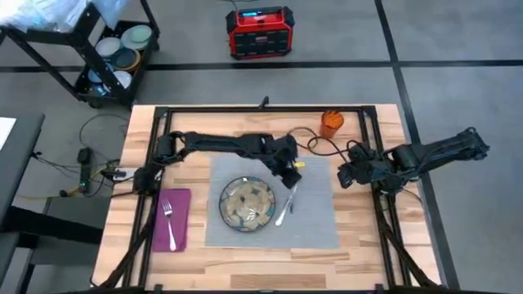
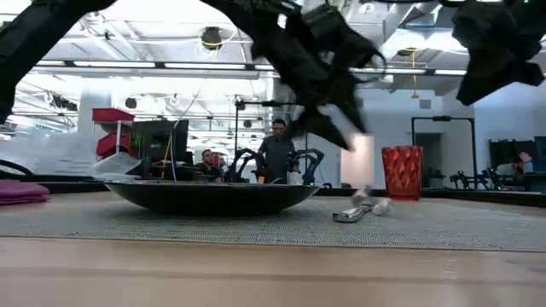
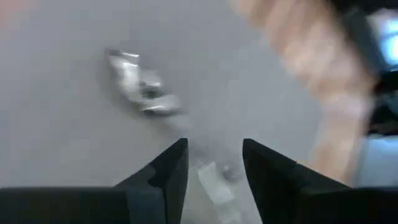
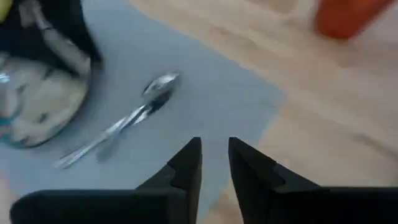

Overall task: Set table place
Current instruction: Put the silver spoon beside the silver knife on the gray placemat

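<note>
- Left gripper (image 1: 292,177) hangs over the upper right part of the mat, just above the spoon's bowl end; its two fingers (image 3: 166,171) stand apart with a gap between them and nothing held.
- Right gripper (image 1: 343,175) waits just off the mat's right edge, over the wood, its fingers (image 4: 186,165) a narrow gap apart and empty.
- Table (image 1: 376,261) is a wide top of light wooden planks with a black frame, its long axis running left to right in the high view.
- Grey ribbed mat (image 1: 319,229) lies in the middle of the table, long side parallel to the table's front edge.
- Magenta napkin (image 1: 181,204) lies left of the mat, long axis front to back, with the steel fork (image 1: 169,222) on it, tines toward the far side.
- Round beige patterned plate (image 1: 247,204) sits on the mat, left of its centre.
- Orange cup (image 1: 330,123) stands upright on the wood beyond the mat's far right corner.
- Steel spoon (image 1: 285,206) lies on the mat just right of the plate, slanted, handle toward the front and slightly leftward.
</note>
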Robot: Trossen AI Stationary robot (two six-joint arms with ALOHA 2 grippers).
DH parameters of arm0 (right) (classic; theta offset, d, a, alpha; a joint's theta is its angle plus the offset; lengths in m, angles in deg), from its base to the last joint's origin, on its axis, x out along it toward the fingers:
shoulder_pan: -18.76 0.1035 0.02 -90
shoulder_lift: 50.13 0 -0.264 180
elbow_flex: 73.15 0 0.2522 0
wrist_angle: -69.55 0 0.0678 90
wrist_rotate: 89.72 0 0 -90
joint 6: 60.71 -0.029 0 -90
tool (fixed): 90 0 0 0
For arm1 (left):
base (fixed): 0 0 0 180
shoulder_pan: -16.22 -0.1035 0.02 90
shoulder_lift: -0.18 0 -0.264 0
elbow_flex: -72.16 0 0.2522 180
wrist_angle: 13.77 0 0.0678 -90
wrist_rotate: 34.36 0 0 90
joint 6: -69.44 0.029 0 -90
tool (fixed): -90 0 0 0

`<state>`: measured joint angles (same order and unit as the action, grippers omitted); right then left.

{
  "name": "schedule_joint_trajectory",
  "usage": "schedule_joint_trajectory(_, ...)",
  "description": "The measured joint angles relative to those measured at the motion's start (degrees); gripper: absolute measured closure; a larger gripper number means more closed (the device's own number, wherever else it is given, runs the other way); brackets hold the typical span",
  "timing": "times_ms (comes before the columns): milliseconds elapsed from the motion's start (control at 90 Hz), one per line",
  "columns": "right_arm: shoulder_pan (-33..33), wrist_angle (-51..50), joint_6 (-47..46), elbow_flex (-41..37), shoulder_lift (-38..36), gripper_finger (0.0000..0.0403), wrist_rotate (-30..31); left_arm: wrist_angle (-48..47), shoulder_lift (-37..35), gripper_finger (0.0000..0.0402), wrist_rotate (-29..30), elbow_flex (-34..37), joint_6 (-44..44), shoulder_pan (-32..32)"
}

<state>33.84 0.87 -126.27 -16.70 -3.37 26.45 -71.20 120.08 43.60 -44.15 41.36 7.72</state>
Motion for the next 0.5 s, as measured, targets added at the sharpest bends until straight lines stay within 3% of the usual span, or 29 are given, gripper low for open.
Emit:
schedule_joint_trajectory(111, 0.3, 8.8, -0.6, -1.9, 3.6, 0.0346, -0.6, -16.7, -3.7, 0.0318, 11.1, 0.5, 10.5, -1.0)
schedule_joint_trajectory(178, 0.2, 13.2, -2.1, -3.1, 6.8, 0.0366, -0.7, -21.4, -5.2, 0.0365, 13.8, 2.0, 14.7, -1.4)
schedule_joint_trajectory(311, 0.2, 20.6, -3.5, -3.6, 14.6, 0.0398, -1.1, -19.3, -9.4, 0.0397, 14.1, 10.7, 18.9, -2.1)
schedule_joint_trajectory(500, -1.9, 35.1, -3.4, -3.6, 24.9, 0.0402, -6.4, -11.5, -15.3, 0.0401, 14.7, 31.6, 19.1, -5.2)
